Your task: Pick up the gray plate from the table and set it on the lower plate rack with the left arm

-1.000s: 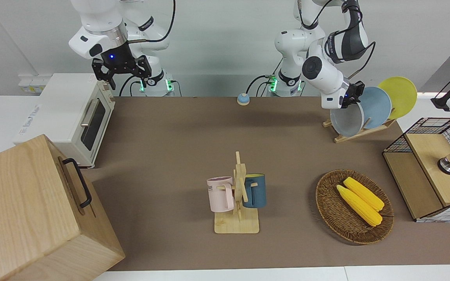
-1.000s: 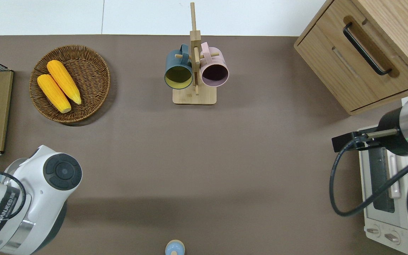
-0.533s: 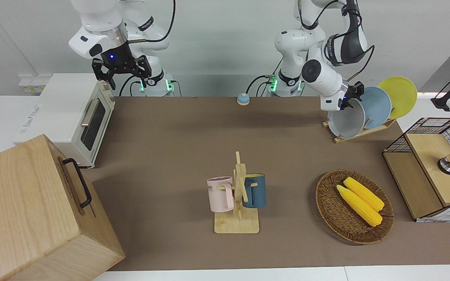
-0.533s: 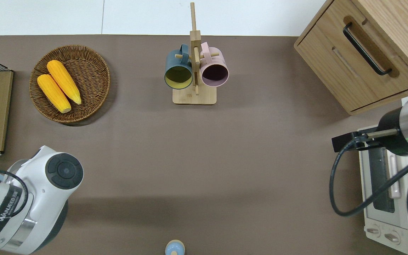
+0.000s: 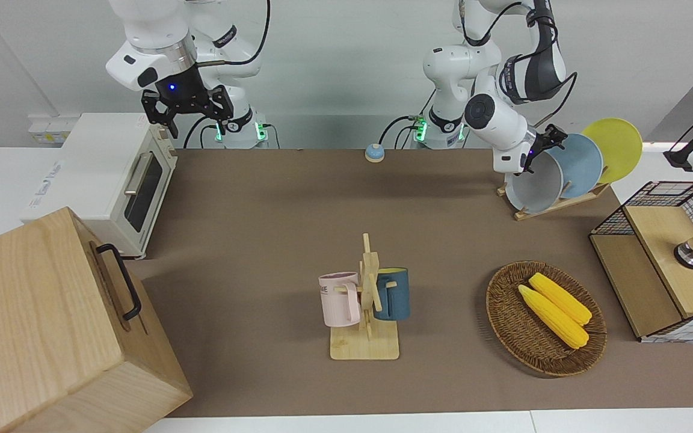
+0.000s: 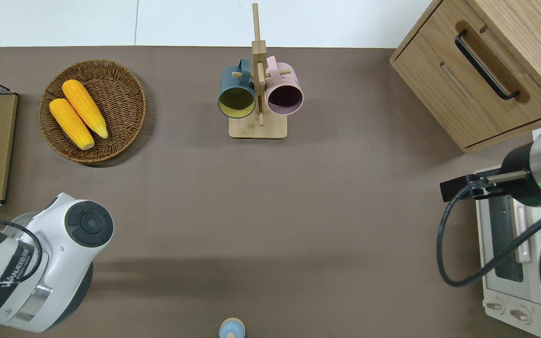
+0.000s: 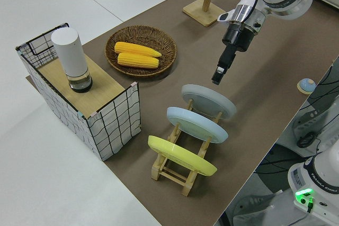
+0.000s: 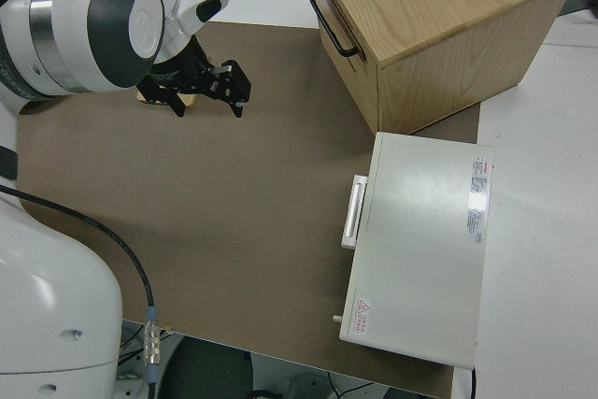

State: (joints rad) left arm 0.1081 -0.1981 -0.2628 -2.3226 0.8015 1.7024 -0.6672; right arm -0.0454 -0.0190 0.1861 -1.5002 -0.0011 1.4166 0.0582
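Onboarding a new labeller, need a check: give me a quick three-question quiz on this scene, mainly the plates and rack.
1. True or false: the round pale gray plate lies flat on the brown mat.
2. Which plate stands between the other two in the slanted light-wood rack? A yellow, B sky-blue, C gray.
3. How many mugs hang on the wooden peg stand?
Key: 1 false, it stands in the rack; 2 B; 3 two.
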